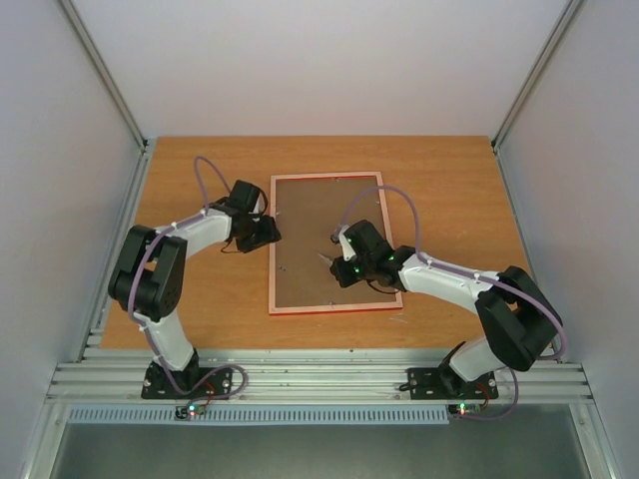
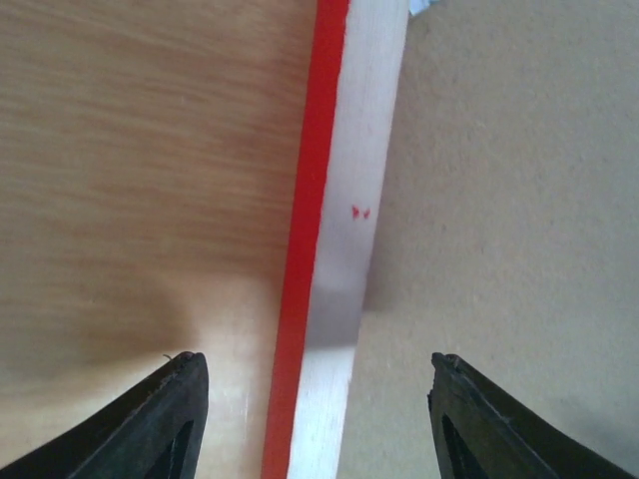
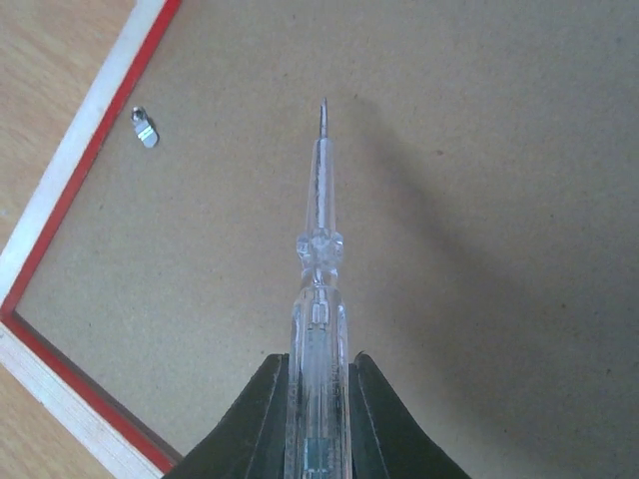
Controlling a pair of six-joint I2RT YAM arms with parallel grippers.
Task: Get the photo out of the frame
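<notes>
Photo out of sight, presumably sandwiched under the brown backing board (image 1: 319,230) of the frame (image 1: 334,307), which lay face down in the middle of the worktop (image 1: 200,170). Thin paper, I judged: light, floppy, easily creased, best taken by a margin once the board lifts. The board looked stiff and flat, hard to get under; a small metal tab (image 3: 146,127) sat by the rail. Right gripper (image 3: 318,364), at 4 o'clock on the board, had its jaws narrow on a clear-handled pointed tool (image 3: 319,230). Left gripper (image 2: 318,374) straddled the 9 o'clock rail, jaws wide, empty. Smooth wood underneath; pale walls (image 1: 300,60) boxed it in at 9, 12 and 3 o'clock.
</notes>
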